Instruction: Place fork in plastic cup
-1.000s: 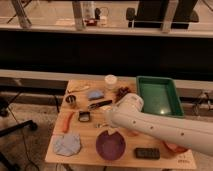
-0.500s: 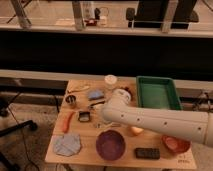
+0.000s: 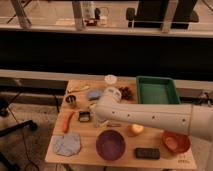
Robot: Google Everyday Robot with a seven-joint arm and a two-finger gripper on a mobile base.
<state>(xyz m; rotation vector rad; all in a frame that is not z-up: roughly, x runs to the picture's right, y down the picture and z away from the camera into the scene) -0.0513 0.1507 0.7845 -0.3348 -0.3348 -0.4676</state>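
The light-blue plastic cup (image 3: 93,94) stands on the wooden table (image 3: 87,156), towards the back left of centre. My white arm reaches in from the right across the middle of the table. My gripper (image 3: 98,111) is at its end, just in front of the cup and beside a small black item (image 3: 84,116). I cannot make out the fork; the arm hides the spot behind and under its end. The purple bowl (image 3: 110,145) sits at the front, below the arm.
A green tray (image 3: 157,90) is at the back right and a white lidded jar (image 3: 110,80) at the back. A small dark metal cup (image 3: 71,100), an orange carrot-like item (image 3: 67,121) and a blue cloth (image 3: 67,144) lie at the left. An orange bowl (image 3: 176,142) and a black block (image 3: 147,153) are at the front right.
My arm has swung left and towards the back of the table, bringing its end from the middle to just in front of the light-blue cup.
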